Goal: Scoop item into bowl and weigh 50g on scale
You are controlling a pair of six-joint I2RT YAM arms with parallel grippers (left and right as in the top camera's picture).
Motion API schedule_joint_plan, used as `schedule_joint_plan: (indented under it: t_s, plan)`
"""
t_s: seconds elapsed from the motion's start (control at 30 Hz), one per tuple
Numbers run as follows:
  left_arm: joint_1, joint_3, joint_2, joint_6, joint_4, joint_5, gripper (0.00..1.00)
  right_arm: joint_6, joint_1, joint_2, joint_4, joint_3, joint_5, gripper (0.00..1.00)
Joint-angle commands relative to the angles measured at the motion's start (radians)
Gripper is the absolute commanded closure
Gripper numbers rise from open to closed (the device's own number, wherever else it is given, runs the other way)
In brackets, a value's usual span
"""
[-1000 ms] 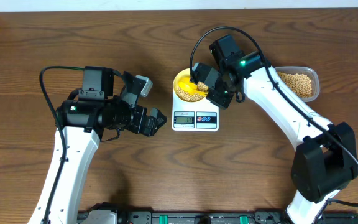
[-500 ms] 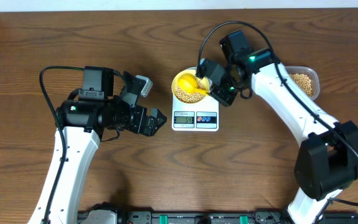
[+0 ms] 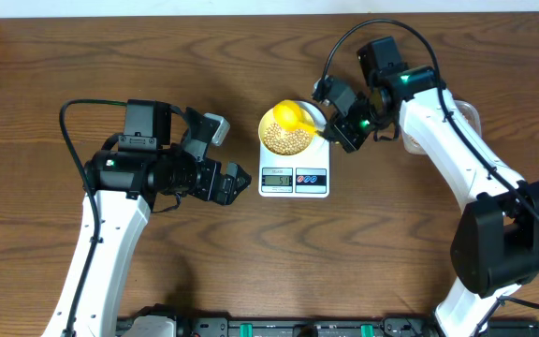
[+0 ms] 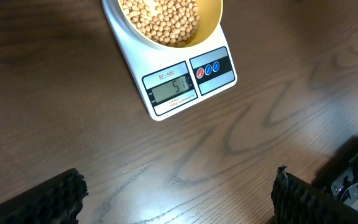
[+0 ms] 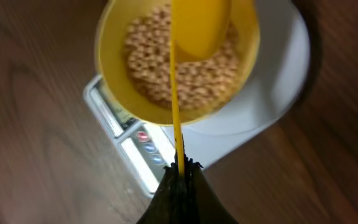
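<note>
A heap of small round beige beans [image 3: 286,140] is seen filling a pale yellow bowl [image 3: 264,131], which is set on the platform of a white kitchen scale [image 3: 320,161]; the bowl sits at the end away from the display, and digits are lit on that display but cannot be read with certainty. The cup of a bright yellow scoop [image 3: 290,115] is held over the bowl's rim on the side farthest from the display, above the beans, and no beans can be made out in it. Its thin handle runs back to the right gripper [image 5: 180,176], whose fingers are clamped tight on it, just beside the scale's right edge and clear of the bowl. The left gripper [image 4: 179,186] is held well apart from the bowl, to the left of the scale over the wooden table [image 3: 157,56], with its fingers spread wide and nothing between them. Its camera looks at the scale's display and buttons.
</note>
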State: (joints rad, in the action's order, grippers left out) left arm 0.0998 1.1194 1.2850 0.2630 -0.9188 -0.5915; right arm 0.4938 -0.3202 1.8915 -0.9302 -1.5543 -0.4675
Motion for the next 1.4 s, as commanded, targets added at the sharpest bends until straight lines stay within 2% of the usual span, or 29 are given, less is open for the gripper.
schedule_joint_plan:
  t_s: [0.0,0.07,0.27,0.67,0.93,1.27,1.37]
  plan:
    - [-0.005,-0.005,0.003,0.006,-0.003,0.009,0.02,-0.005,-0.021,0.009,0.029,0.006,0.177,0.99]
    - [-0.005,-0.005,0.003,0.006,-0.003,0.009,0.02,0.023,-0.04,0.009,0.045,0.006,0.261,0.99]
    - [-0.005,-0.005,0.003,0.006,-0.003,0.009,0.02,0.028,-0.057,0.009,0.062,0.006,0.347,0.99]
    - [-0.005,-0.005,0.003,0.006,-0.003,0.009,0.02,0.077,-0.076,0.008,0.04,0.006,0.372,0.99]
    - [-0.005,-0.005,0.003,0.006,-0.003,0.009,0.02,0.132,-0.1,0.009,-0.016,0.006,0.367,0.99]
    - [-0.005,-0.005,0.003,0.006,-0.003,0.009,0.02,0.103,-0.101,0.008,0.004,0.006,0.316,0.99]
    - [-0.005,-0.005,0.003,0.006,-0.003,0.009,0.02,0.079,-0.086,0.009,0.016,0.006,0.225,0.99]
